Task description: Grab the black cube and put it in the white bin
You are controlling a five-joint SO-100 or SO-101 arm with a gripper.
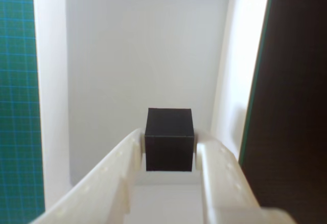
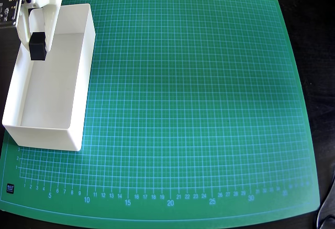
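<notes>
in the overhead view's upper left, the gripper (image 2: 37, 48) is pinching the black cube (image 2: 37, 46) narrowly between its fingers, hanging it over the white bin (image 2: 78, 90), seemingly for release inside.

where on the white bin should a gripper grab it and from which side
Pinch a long wall of the white bin at its top rim, coming straight down from above. The walls are thin, tall and upright, and the open top leaves the rim exposed. The gripper holds the black cube now.
</notes>
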